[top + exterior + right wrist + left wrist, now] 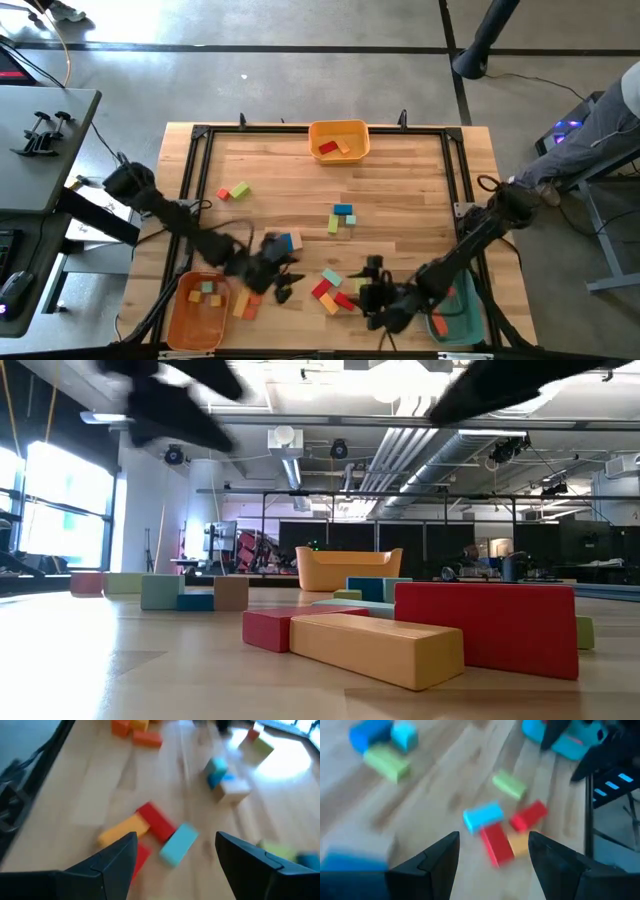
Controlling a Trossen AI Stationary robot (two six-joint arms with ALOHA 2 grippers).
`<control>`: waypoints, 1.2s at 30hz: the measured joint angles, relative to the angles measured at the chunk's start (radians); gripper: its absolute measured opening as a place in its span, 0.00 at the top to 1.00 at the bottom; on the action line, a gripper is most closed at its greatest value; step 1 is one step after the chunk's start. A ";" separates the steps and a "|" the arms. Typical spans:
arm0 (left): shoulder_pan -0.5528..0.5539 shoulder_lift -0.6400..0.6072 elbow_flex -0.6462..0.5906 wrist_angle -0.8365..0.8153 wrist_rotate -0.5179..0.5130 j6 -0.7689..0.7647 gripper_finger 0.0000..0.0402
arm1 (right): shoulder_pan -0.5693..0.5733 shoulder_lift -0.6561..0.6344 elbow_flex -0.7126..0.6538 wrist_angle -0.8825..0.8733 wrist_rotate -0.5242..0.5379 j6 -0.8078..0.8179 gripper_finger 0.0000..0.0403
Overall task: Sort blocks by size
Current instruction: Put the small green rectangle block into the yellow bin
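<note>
Wooden table (400,180): left pincer (283,283) blurred; orange bin (196,312) rim cut off.

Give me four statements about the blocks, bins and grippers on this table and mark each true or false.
1. The yellow bin at the far edge holds blocks. True.
2. The left gripper grips a red block. False: its fingers are open with nothing between them.
3. The orange bin sits beside the left arm. True.
4. The right gripper is shut. False: it is open above the red, yellow and light blue blocks.
</note>
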 joint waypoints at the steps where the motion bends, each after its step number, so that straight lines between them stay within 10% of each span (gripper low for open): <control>1: 0.037 0.001 0.000 0.015 0.015 0.060 0.44 | -0.017 0.000 -0.018 0.037 -0.001 -0.045 0.34; 7: 0.286 -0.018 -0.047 0.109 0.171 0.284 0.44 | -0.123 -0.061 -0.188 0.182 -0.066 -0.080 0.34; 14: 0.521 -0.007 -0.303 0.691 0.398 0.433 0.44 | -0.268 -0.187 -0.470 0.580 -0.156 -0.059 0.34; 23: 0.583 -0.001 -0.479 0.941 0.230 0.464 0.44 | -0.433 -0.225 -0.704 0.895 -0.045 0.071 0.34; 36: 0.579 -0.002 -0.501 1.013 0.122 0.566 0.44 | -0.609 -0.226 -0.673 0.922 -0.069 -0.042 0.34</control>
